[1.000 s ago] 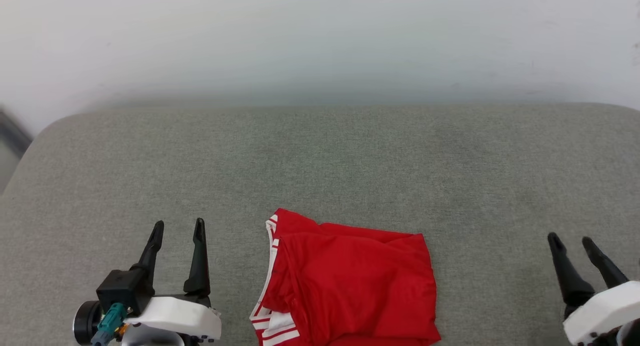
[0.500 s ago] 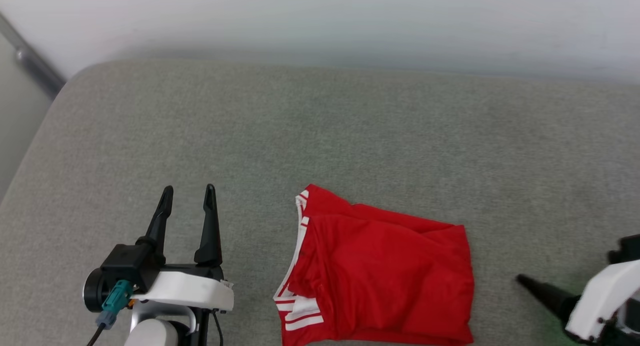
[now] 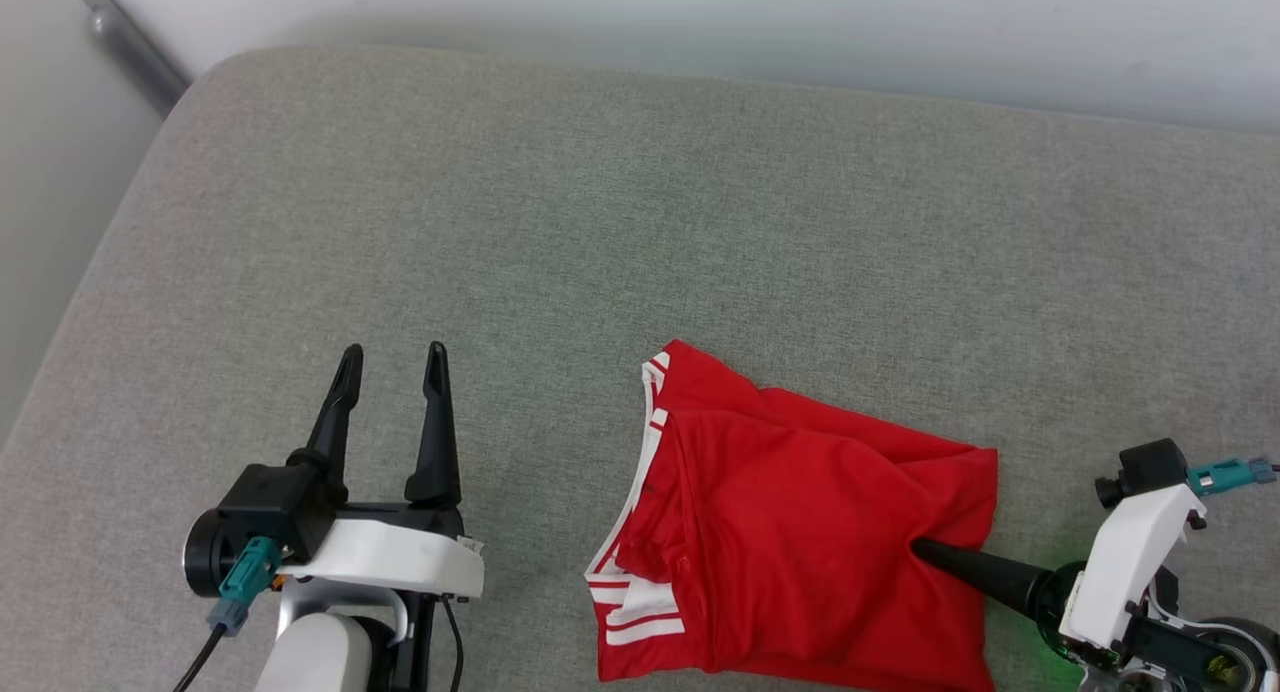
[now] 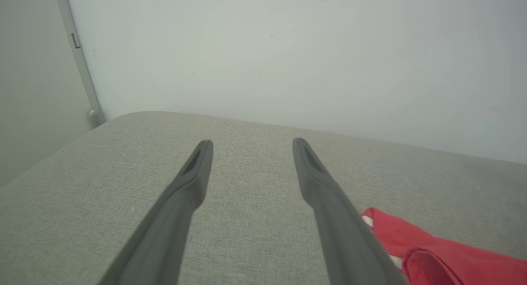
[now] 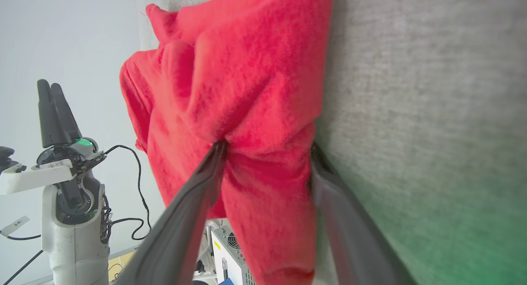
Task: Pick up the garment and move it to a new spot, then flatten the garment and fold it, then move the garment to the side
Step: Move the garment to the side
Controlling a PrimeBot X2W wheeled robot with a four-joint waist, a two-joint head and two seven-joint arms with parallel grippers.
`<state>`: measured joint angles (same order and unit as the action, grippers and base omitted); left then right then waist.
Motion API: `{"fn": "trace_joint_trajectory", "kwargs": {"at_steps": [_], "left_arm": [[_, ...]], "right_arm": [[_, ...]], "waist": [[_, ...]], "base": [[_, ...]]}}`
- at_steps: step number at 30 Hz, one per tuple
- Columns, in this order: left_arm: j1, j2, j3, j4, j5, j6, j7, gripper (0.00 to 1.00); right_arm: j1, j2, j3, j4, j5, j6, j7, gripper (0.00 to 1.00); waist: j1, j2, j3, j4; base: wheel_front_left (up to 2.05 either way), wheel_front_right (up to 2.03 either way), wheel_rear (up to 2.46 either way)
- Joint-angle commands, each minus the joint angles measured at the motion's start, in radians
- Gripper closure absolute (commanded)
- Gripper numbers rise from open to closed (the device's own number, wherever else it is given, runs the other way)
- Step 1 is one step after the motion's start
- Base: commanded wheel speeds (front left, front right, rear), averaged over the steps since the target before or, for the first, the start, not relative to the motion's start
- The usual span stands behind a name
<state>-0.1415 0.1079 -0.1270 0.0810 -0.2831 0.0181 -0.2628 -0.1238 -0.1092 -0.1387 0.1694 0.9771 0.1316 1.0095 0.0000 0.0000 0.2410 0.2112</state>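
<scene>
The garment [image 3: 800, 532] lies folded on the grey cushion [image 3: 600, 222], red with white striped sleeve parts at its left edge; its lettering is hidden. My right gripper [image 3: 920, 547] is turned sideways at the garment's right edge. One finger lies on top of the fabric. In the right wrist view the gripper [image 5: 268, 146] is open, its fingers wide apart with a fold of the garment [image 5: 247, 91] between them. My left gripper [image 3: 394, 349] stands open and empty, left of the garment and apart from it. The left wrist view shows its fingers [image 4: 252, 141] over bare cushion, with the garment's corner [image 4: 444, 252] at lower right.
A pale wall runs along the cushion's far side. A metal rail [image 3: 125, 37] stands at the rounded far-left corner, where the cushion drops off. Broad bare cushion lies beyond and to the left of the garment. The right wrist view shows a machine box [image 5: 230, 244] below the front edge.
The camera has shifted, so the whole picture has slid up and to the right. My right gripper has turned sideways and moved in onto the garment's right edge. The left gripper stays open.
</scene>
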Motion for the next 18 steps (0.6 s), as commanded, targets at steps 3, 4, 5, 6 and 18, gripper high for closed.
{"fn": "trace_joint_trajectory", "kwargs": {"at_steps": [3, 4, 5, 6, 18], "left_arm": [[-0.008, -0.010, 0.008, 0.006, 0.015, -0.008, -0.002, 0.00], [-0.006, -0.011, 0.010, 0.008, 0.018, -0.010, -0.002, 0.00], [-0.002, -0.012, 0.011, 0.012, 0.018, -0.014, -0.002, 0.00], [0.001, -0.014, 0.013, 0.014, 0.022, -0.017, -0.002, 0.00], [0.047, -0.006, 0.022, 0.026, 0.062, -0.034, -0.002, 0.00]], "right_arm": [[-0.007, -0.004, 0.019, 0.038, 0.001, -0.002, -0.015, 1.00], [-0.011, -0.010, 0.024, 0.037, 0.006, -0.002, -0.020, 1.00], [-0.015, -0.019, 0.031, 0.032, 0.007, -0.001, -0.026, 1.00], [-0.021, -0.027, 0.036, 0.027, 0.012, -0.001, -0.035, 1.00], [-0.061, -0.201, 0.190, -0.010, -0.176, -0.001, -0.158, 1.00]], "waist": [[0.0000, 0.0000, -0.007, 0.000], [0.0000, 0.0000, -0.012, -0.001], [0.0000, 0.0000, -0.019, -0.004], [0.0000, 0.0000, -0.026, -0.007], [0.0000, 0.0000, -0.127, -0.156]], "base": [[0.00, 0.00, 0.00], [0.00, 0.00, 0.00], [0.00, 0.00, 0.00], [0.00, 0.00, 0.00], [0.00, 0.00, 0.00]]}}
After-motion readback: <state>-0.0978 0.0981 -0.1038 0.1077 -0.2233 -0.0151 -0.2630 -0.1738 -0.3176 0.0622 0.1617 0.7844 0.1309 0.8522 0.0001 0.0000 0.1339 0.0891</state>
